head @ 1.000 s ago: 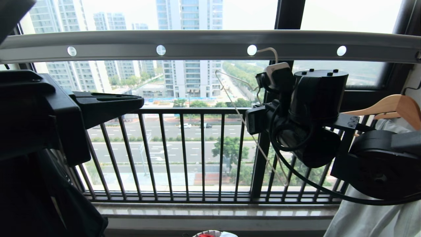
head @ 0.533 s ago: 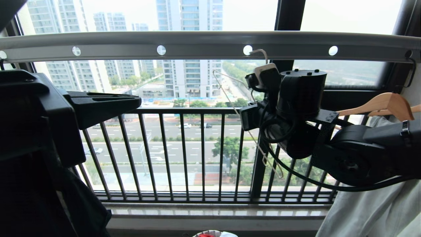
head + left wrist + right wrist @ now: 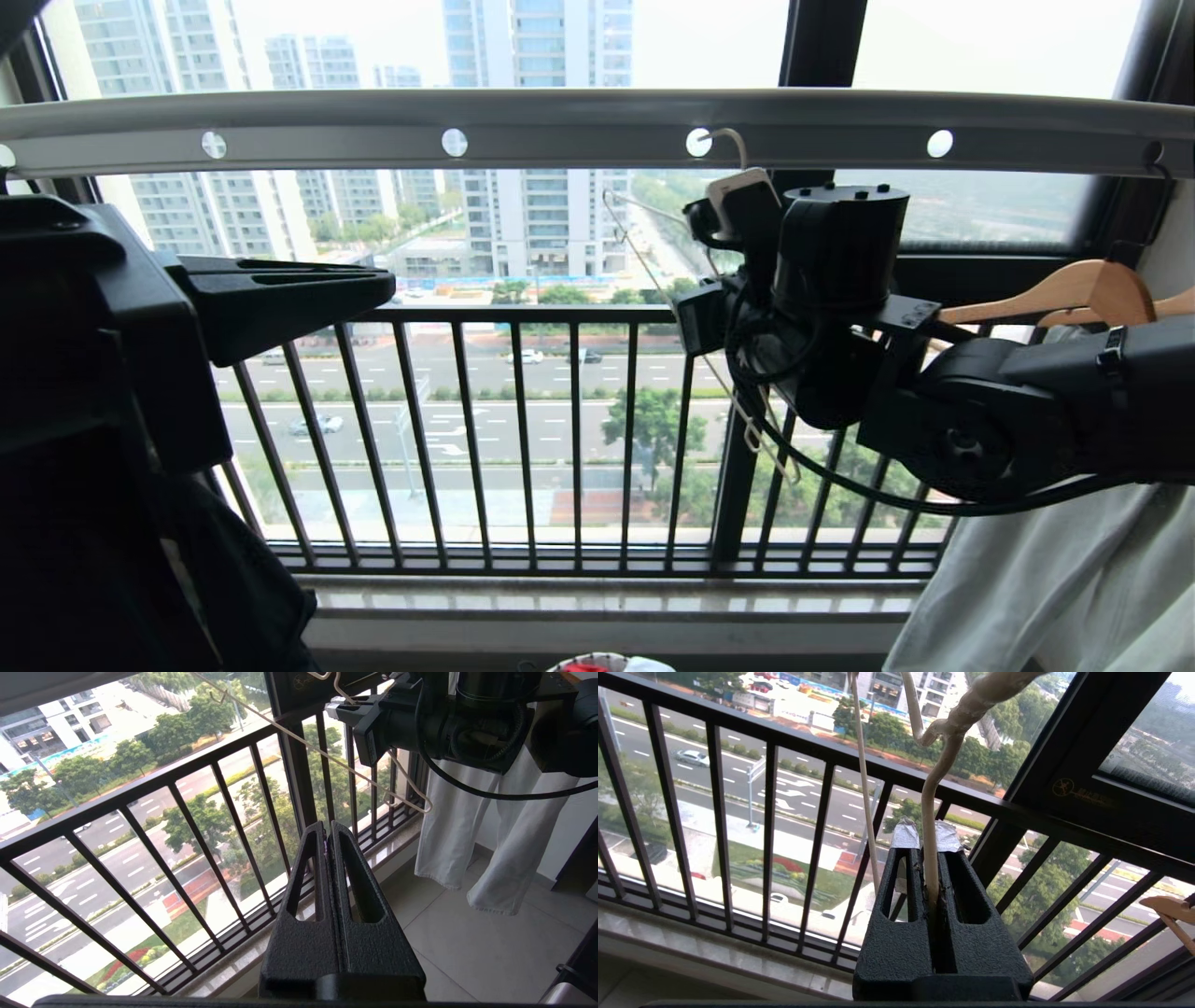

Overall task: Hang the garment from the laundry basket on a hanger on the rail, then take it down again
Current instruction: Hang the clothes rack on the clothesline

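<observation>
Clamping thin cream-white wire hanger point(image 3: 930, 826) in shut right gripper point(image 3: 924, 835), slim hook just above at hole in flat grey perforated rail point(image 3: 579, 126); left gripper point(image 3: 327, 833) shut, empty, farther off.

Both arms are matte black throughout. The left gripper point(image 3: 328, 835) has two long wedge-shaped fingers of rough, pebbled plastic, each pierced by an elongated triangular slot. The right gripper point(image 3: 925, 842) is built the same, but its fingertips point(image 3: 904, 834) are wrapped in silver-grey tape. The right arm point(image 3: 990, 425) carries a cylindrical housing topped with small studs, a looping black cable and a white block.
</observation>
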You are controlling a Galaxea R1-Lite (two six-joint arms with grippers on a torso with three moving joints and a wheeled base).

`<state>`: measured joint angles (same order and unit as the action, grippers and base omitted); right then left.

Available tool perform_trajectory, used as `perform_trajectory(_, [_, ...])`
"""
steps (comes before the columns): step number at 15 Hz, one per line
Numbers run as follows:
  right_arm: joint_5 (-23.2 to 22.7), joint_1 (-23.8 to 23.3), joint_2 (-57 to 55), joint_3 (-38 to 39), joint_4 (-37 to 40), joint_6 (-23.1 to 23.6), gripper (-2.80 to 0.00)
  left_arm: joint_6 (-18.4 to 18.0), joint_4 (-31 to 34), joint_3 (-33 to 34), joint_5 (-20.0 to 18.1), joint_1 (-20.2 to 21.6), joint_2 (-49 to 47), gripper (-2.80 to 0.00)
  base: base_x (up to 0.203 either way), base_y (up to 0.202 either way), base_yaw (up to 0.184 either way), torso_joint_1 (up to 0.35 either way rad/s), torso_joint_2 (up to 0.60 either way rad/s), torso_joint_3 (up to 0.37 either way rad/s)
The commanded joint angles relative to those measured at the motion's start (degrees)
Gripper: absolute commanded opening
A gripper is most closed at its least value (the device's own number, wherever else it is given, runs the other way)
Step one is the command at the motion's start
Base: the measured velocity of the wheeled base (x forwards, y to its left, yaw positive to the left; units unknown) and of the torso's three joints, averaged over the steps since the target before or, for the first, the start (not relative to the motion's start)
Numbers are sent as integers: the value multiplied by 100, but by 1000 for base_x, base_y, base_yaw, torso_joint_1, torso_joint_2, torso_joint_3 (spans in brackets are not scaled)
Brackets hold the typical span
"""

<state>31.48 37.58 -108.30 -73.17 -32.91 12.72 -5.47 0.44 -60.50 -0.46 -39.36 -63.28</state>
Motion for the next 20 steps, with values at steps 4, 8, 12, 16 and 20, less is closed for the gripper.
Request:
perform_trajectory(4, [21, -84, -152, -382, 556, 56, -280, -15, 0, 3, -6, -1, 79, -280, 0, 0, 0, 0, 0, 0])
perform_trajectory(8, [38, -84, -107, -479, 704, 608, -280, -15, 0, 3, -6, -1, 84, -280, 0, 0, 0, 0, 0, 0])
perform_trajectory(12, [43, -84, -26, -692, 1018, 1257, -280, -16, 9, 3, -6, -71, 279, -280, 0, 0, 0, 0, 0, 0])
perform_trajectory(16, [201, -75, 37, -708, 1314, 1338, -280, -15, 9, 3, -6, -80, 387, -280, 0, 0, 0, 0, 0, 0])
perform_trajectory(20, [254, -42, 120, -477, 1283, 1461, 0, -24, 26, -6, -6, -80, 510, -280, 0, 0, 0, 0, 0, 0])
